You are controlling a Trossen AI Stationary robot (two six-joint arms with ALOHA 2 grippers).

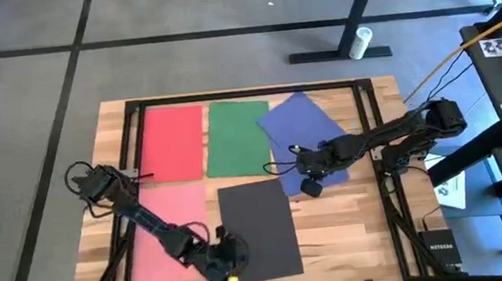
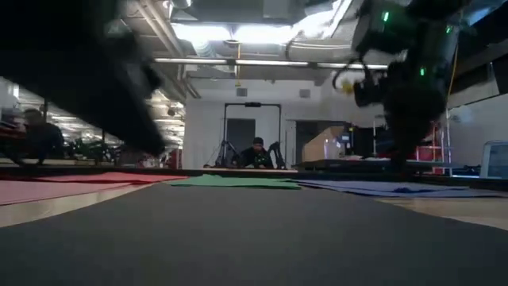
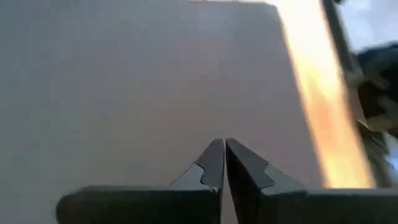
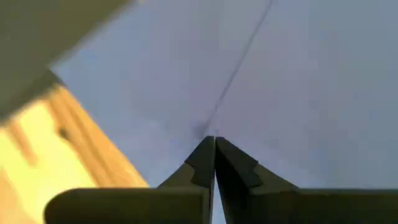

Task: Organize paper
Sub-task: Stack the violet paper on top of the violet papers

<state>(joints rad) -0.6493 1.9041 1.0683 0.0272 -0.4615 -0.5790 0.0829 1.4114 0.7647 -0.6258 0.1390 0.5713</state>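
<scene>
My left gripper sits at the near edge of the table, fingers pressed together with their tips low over the dark grey sheet; contact itself cannot be confirmed, and nothing is pinched between them. Risk: if I drag from here with too much downward load, the thin sheet may buckle or skew instead of sliding flat, and it could ride over the pink sheet lying just to its left.

My right gripper is farther in, right of centre, fingers likewise closed at the near end of the blue sheet. That sheet lies tilted, its left edge against or slightly over the green sheet; I cannot tell which. A crease line runs across the blue sheet in the right wrist view. Risk: a push along that line could deepen the fold, and a push to the left could carry the blue sheet farther across the green one.

The red sheet lies at the far left, just beside the green one, square to the table
</scene>
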